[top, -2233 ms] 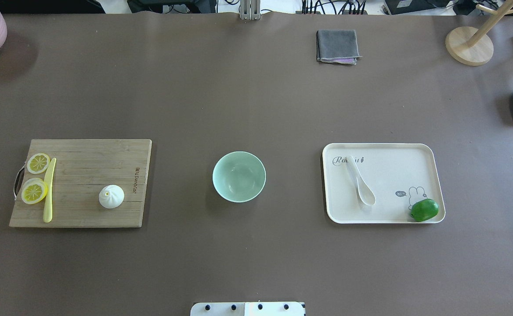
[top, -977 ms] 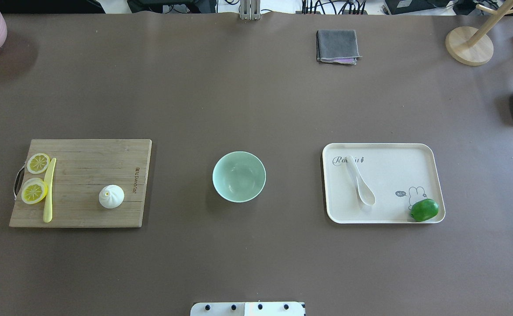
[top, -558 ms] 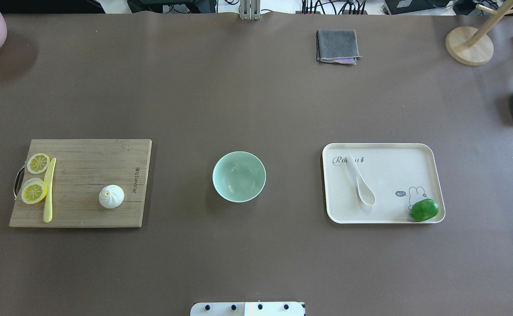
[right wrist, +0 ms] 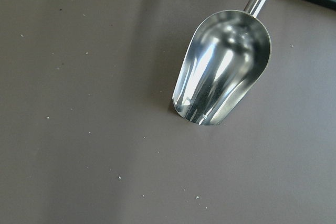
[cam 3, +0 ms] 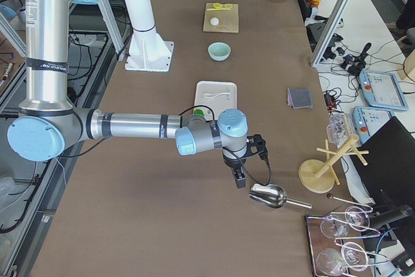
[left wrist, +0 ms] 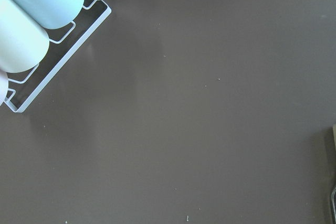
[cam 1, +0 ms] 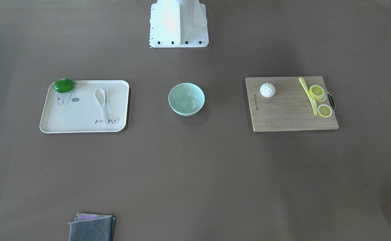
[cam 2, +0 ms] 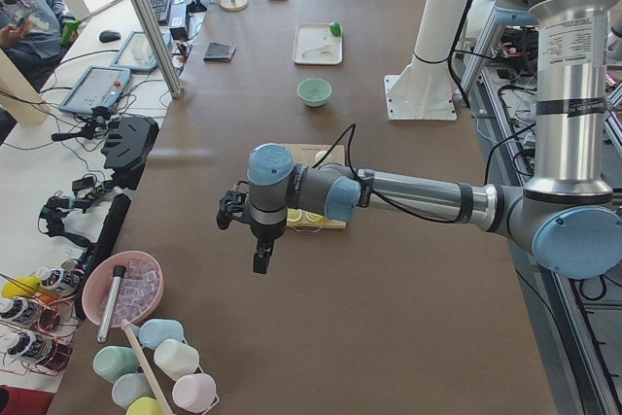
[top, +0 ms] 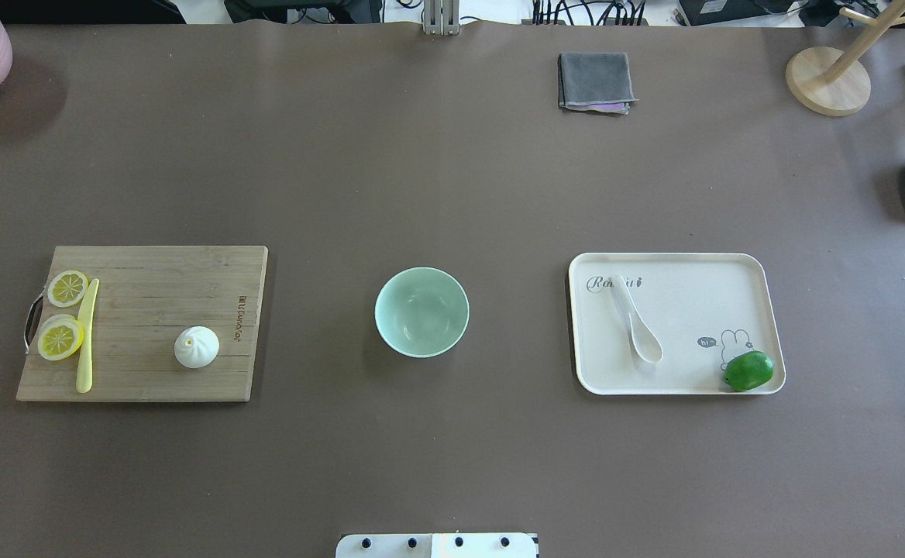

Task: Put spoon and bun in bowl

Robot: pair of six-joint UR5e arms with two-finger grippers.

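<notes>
White spoon [top: 635,325] flat on tray [top: 731,279], pleated white bun [top: 197,346] upright on board [top: 150,294], mint bowl [top: 421,311] upright betw. them.

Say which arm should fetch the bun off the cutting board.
Left. The bun sits on the cutting board on the robot's left, nearer the left gripper; the right gripper hangs over by the metal scoop.

Glossy spoon [top: 634,324], wooden board [top: 142,318], shiny metal scoop [right wrist: 223,66].

Silver arm tubes [cam 2: 418,197], pale-blue joint caps [cam 2: 575,242], black hand [cam 2: 260,261]
</notes>
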